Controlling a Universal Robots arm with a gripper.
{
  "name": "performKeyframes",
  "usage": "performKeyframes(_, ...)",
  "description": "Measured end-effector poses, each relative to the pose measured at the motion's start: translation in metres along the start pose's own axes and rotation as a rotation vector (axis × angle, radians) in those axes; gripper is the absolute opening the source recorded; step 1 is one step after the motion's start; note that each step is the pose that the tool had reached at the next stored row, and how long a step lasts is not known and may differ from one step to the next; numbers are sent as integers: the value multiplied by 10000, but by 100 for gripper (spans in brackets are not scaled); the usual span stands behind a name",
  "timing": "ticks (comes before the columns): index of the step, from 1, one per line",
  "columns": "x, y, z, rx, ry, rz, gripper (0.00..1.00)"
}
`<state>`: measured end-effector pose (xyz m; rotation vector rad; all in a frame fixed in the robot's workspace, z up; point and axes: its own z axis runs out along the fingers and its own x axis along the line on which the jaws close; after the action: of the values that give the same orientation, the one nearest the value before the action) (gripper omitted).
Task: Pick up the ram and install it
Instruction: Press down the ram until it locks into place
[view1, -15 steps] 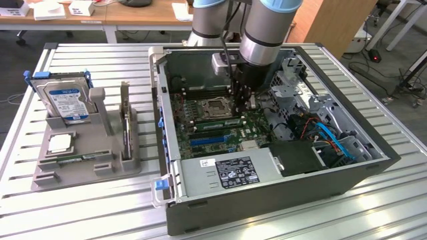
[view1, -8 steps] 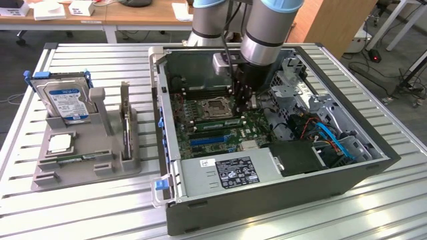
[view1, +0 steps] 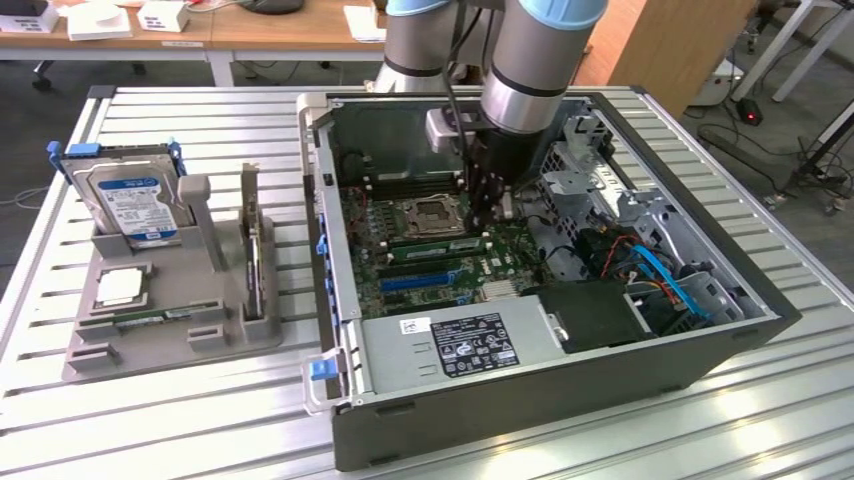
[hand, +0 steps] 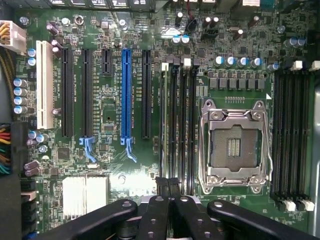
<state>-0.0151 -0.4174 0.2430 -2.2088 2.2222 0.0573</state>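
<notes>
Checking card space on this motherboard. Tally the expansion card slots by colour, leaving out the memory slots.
White plastic expansion slot: 1
Blue plastic expansion slot: 1
Black plastic expansion slots: 4 (three long, one short)
Total: 6

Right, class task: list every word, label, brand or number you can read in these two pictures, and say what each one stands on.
No text here can be read for certain.
hard drive label: blue and white print, too blurred to read.
power supply label: dark, with rows of print and marks, too small to read.
white sticker beside it: too small to read.
motherboard slot lettering: pale print along the slots, too blurred to read.
</notes>
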Motion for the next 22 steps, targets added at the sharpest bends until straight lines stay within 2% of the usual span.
performKeyframes(5, 2, -1, 52, 1, 0, -1, 9)
performKeyframes(12, 2, -32, 52, 0, 0, -1, 9)
performKeyframes(22, 3, -33, 79, 1, 1, 0, 9)
